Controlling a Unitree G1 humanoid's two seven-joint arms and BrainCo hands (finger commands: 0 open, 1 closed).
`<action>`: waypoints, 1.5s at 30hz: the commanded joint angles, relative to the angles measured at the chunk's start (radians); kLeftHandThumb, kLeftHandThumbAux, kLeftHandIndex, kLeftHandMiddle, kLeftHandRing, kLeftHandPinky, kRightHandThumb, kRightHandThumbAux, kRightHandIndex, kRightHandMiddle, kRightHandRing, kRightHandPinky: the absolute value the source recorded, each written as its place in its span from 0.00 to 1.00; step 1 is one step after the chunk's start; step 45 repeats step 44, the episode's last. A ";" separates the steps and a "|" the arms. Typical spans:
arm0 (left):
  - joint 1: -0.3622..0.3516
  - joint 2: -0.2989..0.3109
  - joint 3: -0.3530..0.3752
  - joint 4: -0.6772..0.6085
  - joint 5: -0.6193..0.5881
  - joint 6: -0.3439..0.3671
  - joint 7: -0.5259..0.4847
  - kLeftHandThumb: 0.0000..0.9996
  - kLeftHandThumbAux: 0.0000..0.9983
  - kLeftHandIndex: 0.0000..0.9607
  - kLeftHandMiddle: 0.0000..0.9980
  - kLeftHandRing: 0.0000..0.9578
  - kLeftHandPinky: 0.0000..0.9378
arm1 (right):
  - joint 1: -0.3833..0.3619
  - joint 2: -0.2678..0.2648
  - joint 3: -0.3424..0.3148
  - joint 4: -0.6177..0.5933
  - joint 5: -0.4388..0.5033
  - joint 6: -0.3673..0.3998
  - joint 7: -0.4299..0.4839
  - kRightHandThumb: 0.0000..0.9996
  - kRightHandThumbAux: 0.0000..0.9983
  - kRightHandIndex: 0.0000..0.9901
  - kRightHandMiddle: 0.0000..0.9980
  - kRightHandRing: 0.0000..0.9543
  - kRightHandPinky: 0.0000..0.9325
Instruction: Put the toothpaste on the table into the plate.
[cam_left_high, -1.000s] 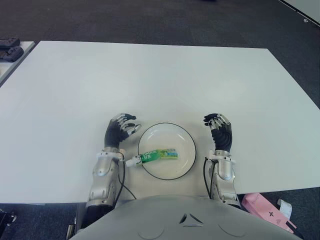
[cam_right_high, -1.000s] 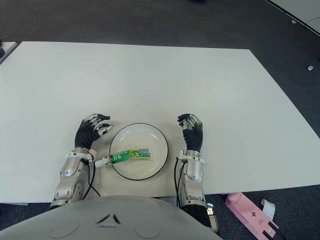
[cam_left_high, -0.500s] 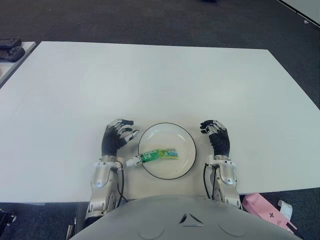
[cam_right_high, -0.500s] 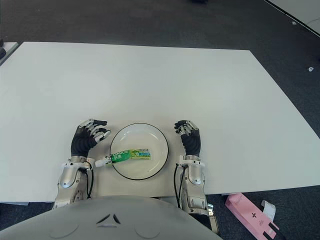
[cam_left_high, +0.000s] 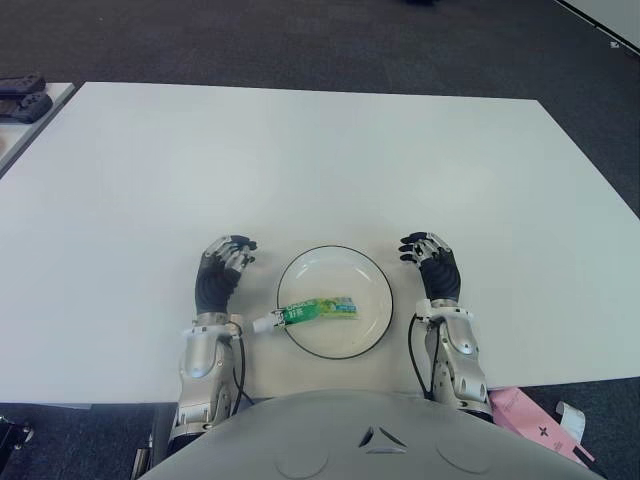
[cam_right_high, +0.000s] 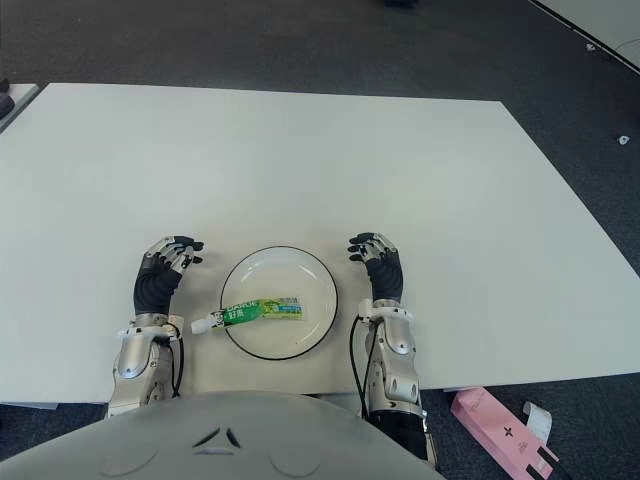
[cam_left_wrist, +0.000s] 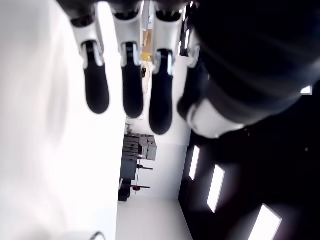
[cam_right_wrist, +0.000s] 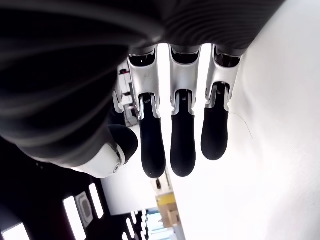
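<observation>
A green toothpaste tube (cam_left_high: 316, 311) lies across the white, dark-rimmed plate (cam_left_high: 372, 275) near the table's front edge, its white cap (cam_left_high: 262, 323) poking out over the plate's left rim. My left hand (cam_left_high: 220, 274) is to the left of the plate, fingers relaxed and holding nothing. To the plate's right is my right hand (cam_left_high: 433, 266), also relaxed and holding nothing. Both wrist views show only bare fingers (cam_left_wrist: 125, 80) and fingers (cam_right_wrist: 182, 135) over the white table.
The white table (cam_left_high: 320, 160) stretches far ahead and to both sides. A pink box (cam_left_high: 535, 421) lies on the floor at the lower right. Dark objects (cam_left_high: 22, 97) sit on another surface at the far left.
My left hand has drawn back left and away from the plate's rim. The right hand shifted slightly toward me. The toothpaste and plate have not moved.
</observation>
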 joint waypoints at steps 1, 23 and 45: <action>-0.031 -0.016 0.002 0.017 0.002 0.015 0.017 0.70 0.72 0.45 0.57 0.58 0.56 | -0.009 0.011 -0.005 0.027 -0.019 0.002 -0.019 0.71 0.73 0.43 0.50 0.52 0.54; -0.053 -0.015 -0.013 0.010 -0.008 0.044 0.010 0.70 0.72 0.45 0.54 0.56 0.55 | -0.034 0.016 0.004 0.061 -0.060 -0.018 -0.069 0.71 0.73 0.43 0.49 0.51 0.52; -0.038 -0.015 -0.008 -0.021 0.006 0.103 0.043 0.70 0.72 0.45 0.53 0.55 0.54 | -0.008 0.021 0.029 0.048 -0.106 -0.029 -0.095 0.71 0.73 0.43 0.49 0.50 0.51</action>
